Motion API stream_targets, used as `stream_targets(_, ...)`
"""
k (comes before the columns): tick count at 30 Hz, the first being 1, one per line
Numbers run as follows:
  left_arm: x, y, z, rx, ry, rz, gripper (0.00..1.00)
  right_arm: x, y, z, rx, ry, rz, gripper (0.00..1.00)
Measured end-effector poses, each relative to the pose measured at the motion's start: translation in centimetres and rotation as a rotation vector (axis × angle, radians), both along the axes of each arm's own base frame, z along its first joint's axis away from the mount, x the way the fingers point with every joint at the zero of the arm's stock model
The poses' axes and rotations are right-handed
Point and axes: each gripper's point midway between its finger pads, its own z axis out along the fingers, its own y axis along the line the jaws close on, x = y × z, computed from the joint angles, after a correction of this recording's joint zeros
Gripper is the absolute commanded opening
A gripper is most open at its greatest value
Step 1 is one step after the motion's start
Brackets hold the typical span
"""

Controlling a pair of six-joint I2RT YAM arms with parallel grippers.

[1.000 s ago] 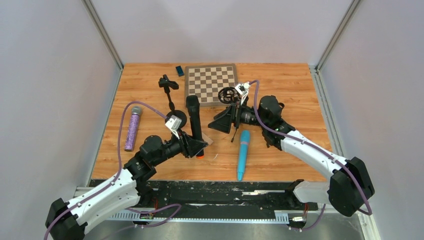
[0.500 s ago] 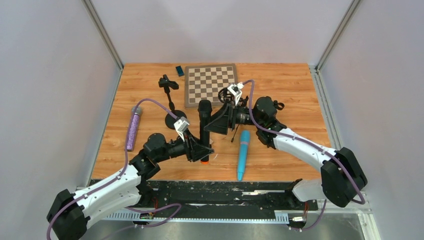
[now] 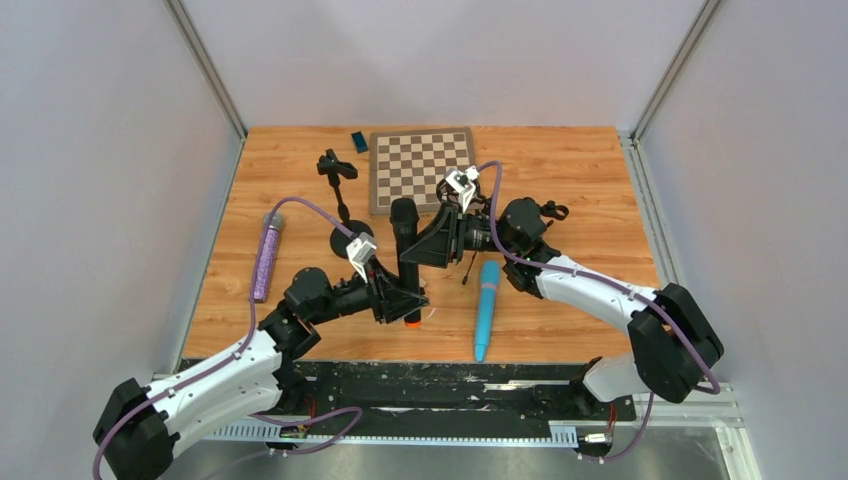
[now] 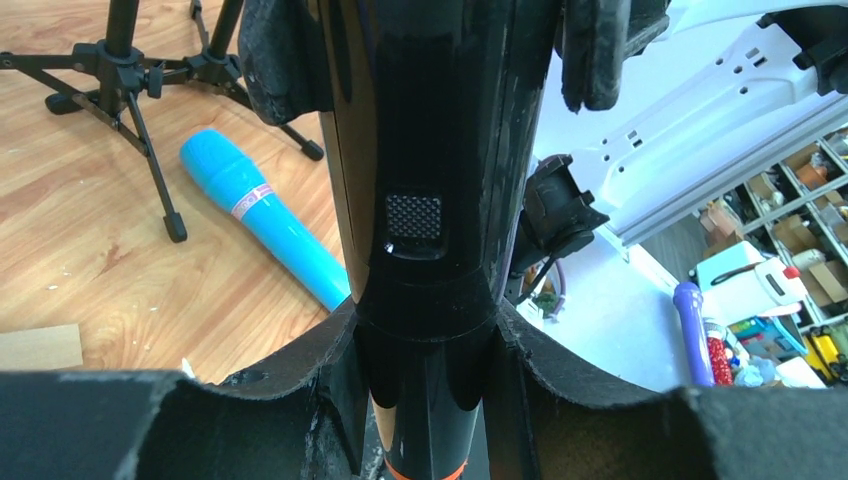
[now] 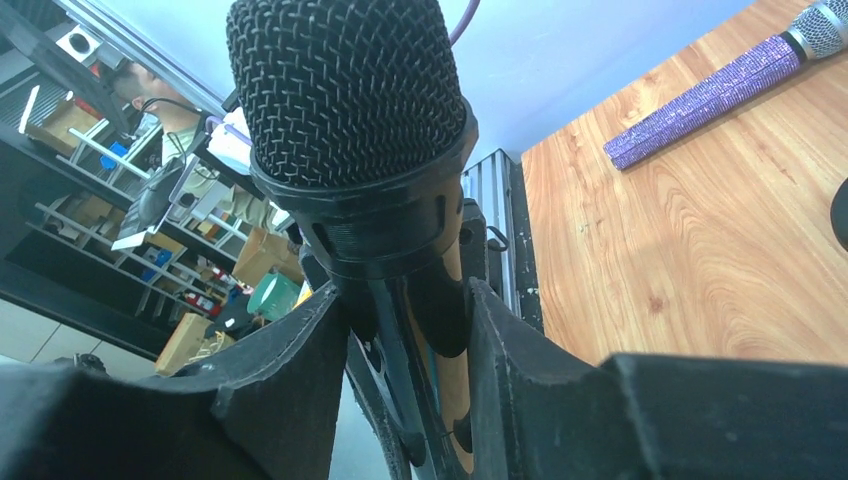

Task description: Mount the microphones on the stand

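Two end effectors share the black microphone (image 3: 405,240): nearest, the left end effector (image 4: 430,350) is clamped just above its orange end, steadying it grille-up, likely for handover. Beyond, the right end effector (image 5: 408,310) straddles the neck under the grille; whether its fingers grip cannot be told. The stand (image 3: 338,178) waits farther back, its clip indistinct.

The left gripper (image 4: 425,375) clamps the black microphone (image 4: 430,150) above its orange ring (image 4: 425,471); the light blue microphone (image 4: 262,222) lies near the tripod stand (image 4: 128,78).
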Motion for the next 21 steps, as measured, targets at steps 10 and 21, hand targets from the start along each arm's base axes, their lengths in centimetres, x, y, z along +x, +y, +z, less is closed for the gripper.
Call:
stream_targets(10,0.3,0.1,-0.2,-0.001,0.002,0.022,0.0,-0.7,0.5,-0.3,-0.003,0.005,0.024,0.71)
stream_targets(21,0.2,0.1,0.0,-0.023,0.029,0.026,0.0,-0.5,0.9,-1.3,-0.014,-0.024,0.033,0.08)
